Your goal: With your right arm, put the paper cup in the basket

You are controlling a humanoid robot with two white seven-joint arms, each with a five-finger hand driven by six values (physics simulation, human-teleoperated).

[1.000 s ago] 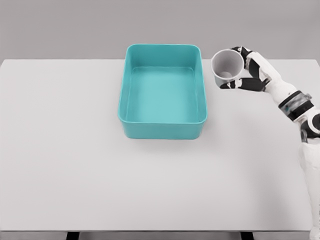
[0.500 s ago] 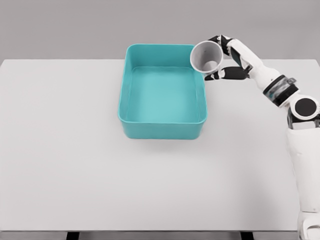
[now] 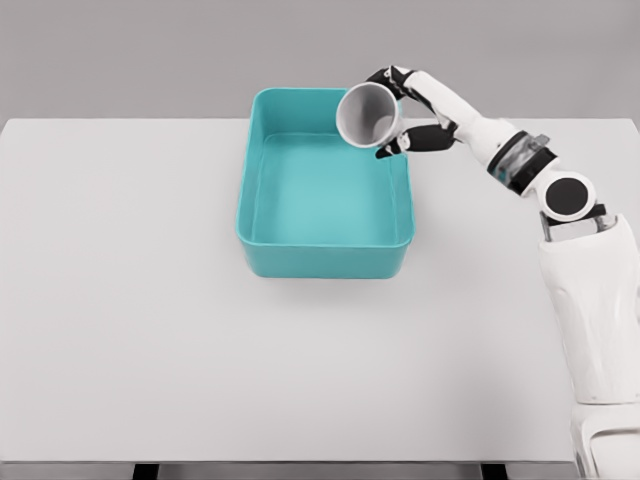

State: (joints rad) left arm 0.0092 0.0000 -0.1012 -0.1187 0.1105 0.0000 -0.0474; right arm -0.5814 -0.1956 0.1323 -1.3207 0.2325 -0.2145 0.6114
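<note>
A grey-white paper cup (image 3: 367,115) hangs tilted over the far right corner of the teal basket (image 3: 258,205), its open mouth turned toward me and to the left. My right hand (image 3: 398,112) is shut on the cup, fingers wrapped around its wall from the right. The right arm (image 3: 520,165) reaches in from the right edge, stretched across toward the basket. The basket stands on the white table (image 3: 130,330), and its floor shows nothing inside. The left arm is out of sight.
The white table (image 3: 130,330) reaches across the whole view, with its front edge at the bottom. Behind it is a plain grey wall.
The right hand has carried the cup leftward and slightly up, from beside the basket's right rim to above its far right corner. The cup has tilted more to the left.
</note>
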